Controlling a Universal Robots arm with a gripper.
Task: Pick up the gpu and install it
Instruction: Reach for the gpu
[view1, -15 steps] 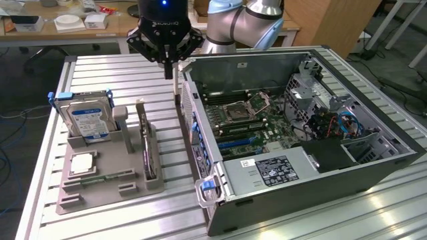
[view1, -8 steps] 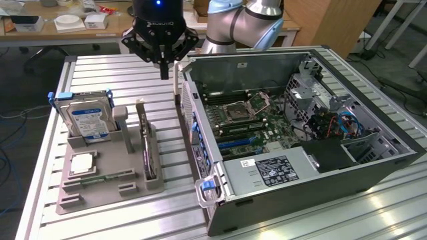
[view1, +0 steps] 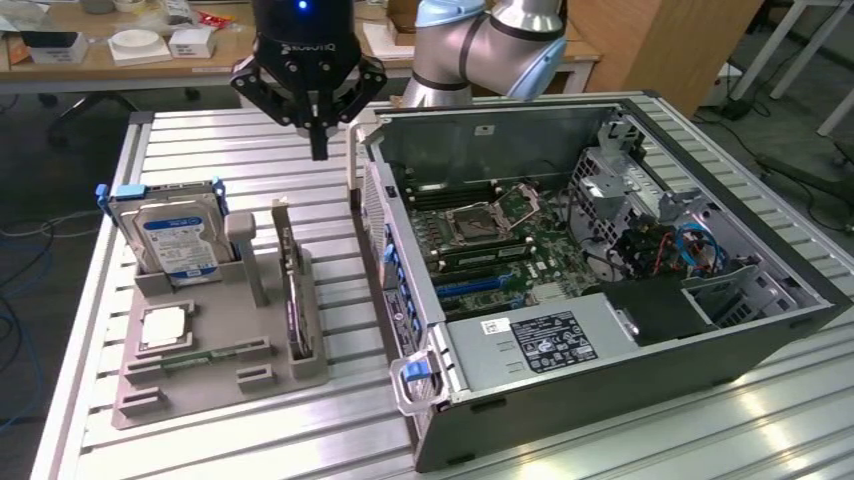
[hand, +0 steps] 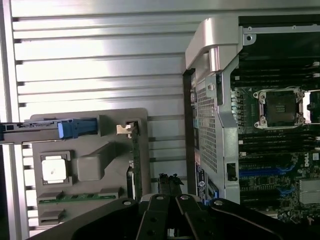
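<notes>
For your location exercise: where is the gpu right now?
In the exterior view's left half, the gpu stands on edge in the grey holder, between the hard drive and the open computer case.

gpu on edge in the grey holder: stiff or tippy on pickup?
Likely stiff: the gpu is a thin flat board. Probably tippy once out of the grey holder, since only its slot keeps it upright. Narrow top edge gives little to grip, so it may slip.

Silver arm (view1: 467, 45), black claw (view1: 318, 150)
</notes>
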